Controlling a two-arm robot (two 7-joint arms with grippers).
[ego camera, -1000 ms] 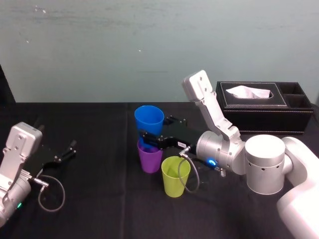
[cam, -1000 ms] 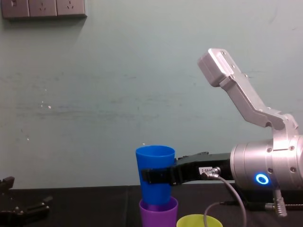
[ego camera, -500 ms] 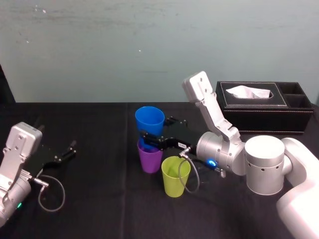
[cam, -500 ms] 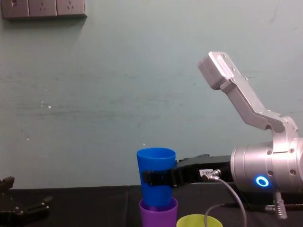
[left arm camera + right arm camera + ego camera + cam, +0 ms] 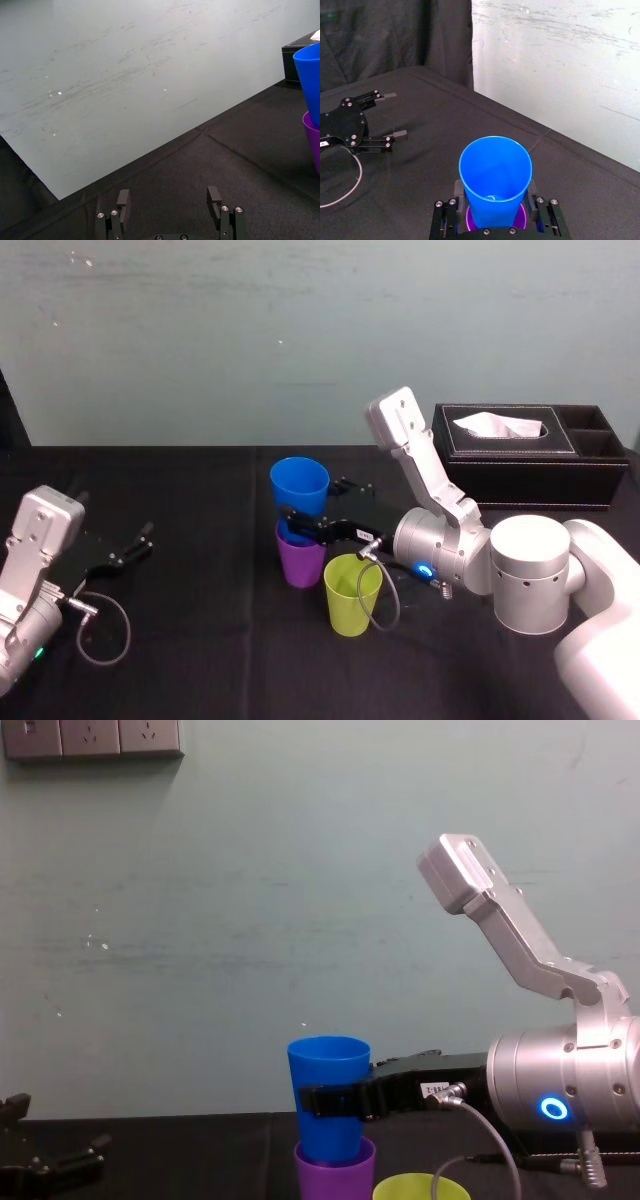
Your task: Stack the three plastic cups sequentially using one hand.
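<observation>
A smooth, tapered blue cup (image 5: 299, 483) is clamped low on its sides between the jaws of the right gripper (image 5: 305, 516). Its base is sunk partway into the purple cup (image 5: 301, 560), which stands upright mid-way across the black worktop (image 5: 200, 640). A yellow-green cup (image 5: 352, 595) is seen upright just beside the purple one, nearer the robot. The left gripper (image 5: 171, 197) is parked at the worktop's left, jaws apart.
</observation>
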